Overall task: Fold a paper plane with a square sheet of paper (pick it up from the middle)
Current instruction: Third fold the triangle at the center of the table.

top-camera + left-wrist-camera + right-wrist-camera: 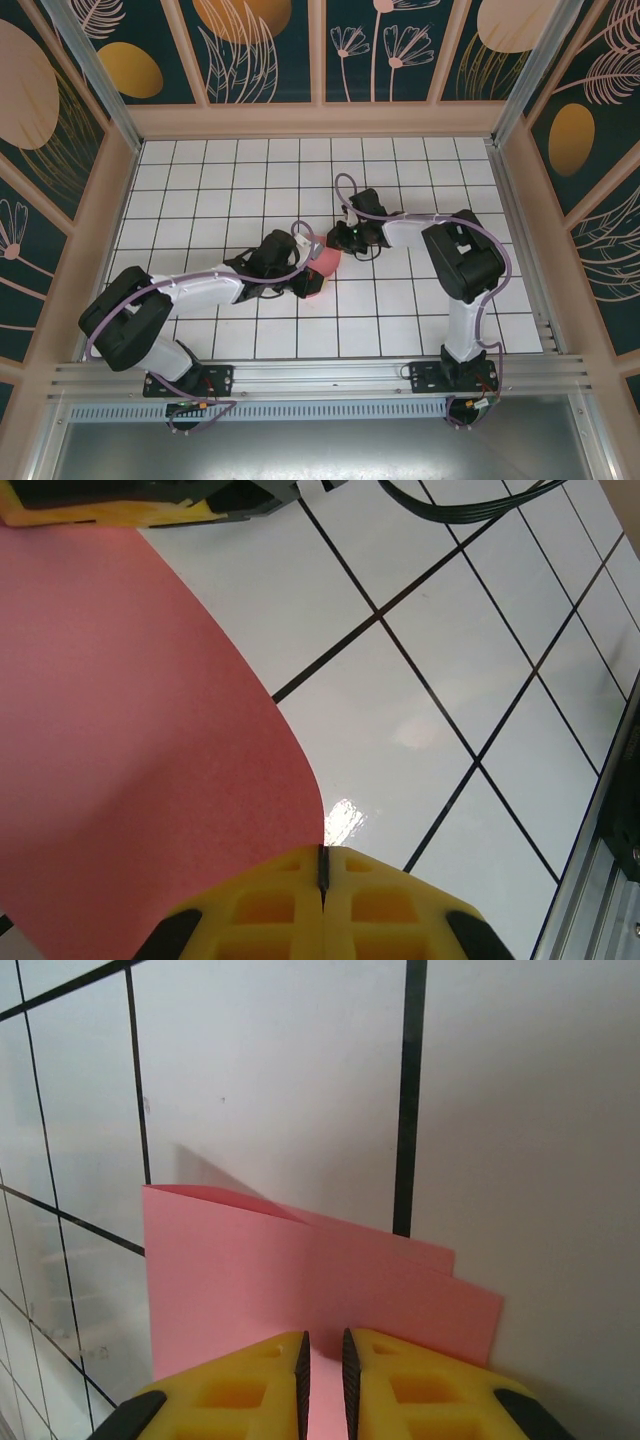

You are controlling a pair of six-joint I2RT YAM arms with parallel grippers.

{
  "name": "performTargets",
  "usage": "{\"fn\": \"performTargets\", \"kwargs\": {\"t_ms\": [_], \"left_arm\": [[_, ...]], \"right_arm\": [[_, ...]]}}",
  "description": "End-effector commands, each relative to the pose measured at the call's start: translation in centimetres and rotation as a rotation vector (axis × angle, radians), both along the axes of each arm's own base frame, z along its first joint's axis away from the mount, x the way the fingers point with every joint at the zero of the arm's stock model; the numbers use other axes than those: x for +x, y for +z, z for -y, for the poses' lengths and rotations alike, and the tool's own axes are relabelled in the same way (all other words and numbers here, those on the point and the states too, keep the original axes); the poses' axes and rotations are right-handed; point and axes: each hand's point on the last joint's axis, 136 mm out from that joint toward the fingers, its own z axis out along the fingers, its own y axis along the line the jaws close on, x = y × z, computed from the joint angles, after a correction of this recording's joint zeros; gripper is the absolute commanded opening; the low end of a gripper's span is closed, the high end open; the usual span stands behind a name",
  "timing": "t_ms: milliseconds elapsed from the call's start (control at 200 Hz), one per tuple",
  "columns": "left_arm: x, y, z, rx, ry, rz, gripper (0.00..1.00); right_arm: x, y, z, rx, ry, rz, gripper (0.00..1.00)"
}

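The square sheet of paper [325, 265] is salmon pink and lies bent over itself at the middle of the table, between my two grippers. My left gripper [305, 283] meets it from the near left. In the left wrist view its yellow jaws [322, 865] are pressed together, and the curved edge of the paper [130, 730] runs into the seam. My right gripper [335, 243] comes from the far right. Its jaws [323, 1360] stand a narrow slit apart, with the doubled-over paper [300, 1280] filling that slit. The paper's two layers are slightly offset.
The table [220, 190] is white tile with black grid lines, walled in by patterned panels on three sides. An aluminium rail [320, 375] runs along the near edge by the arm bases. The right arm's black cable [470, 505] hangs over the tiles.
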Motion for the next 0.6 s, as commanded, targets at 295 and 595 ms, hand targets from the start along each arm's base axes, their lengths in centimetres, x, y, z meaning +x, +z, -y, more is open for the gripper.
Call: {"fn": "performTargets", "kwargs": {"t_ms": [295, 595], "left_arm": [[2.1, -0.8, -0.5, 0.041, 0.059, -0.027, 0.0], [3.7, -2.4, -2.3, 0.123, 0.151, -0.034, 0.0]], "right_arm": [[-1.1, -2.6, 0.1, -0.158, 0.1, 0.028, 0.2], [-1.1, -2.8, 0.3, -0.169, 0.096, 0.026, 0.21]]}}
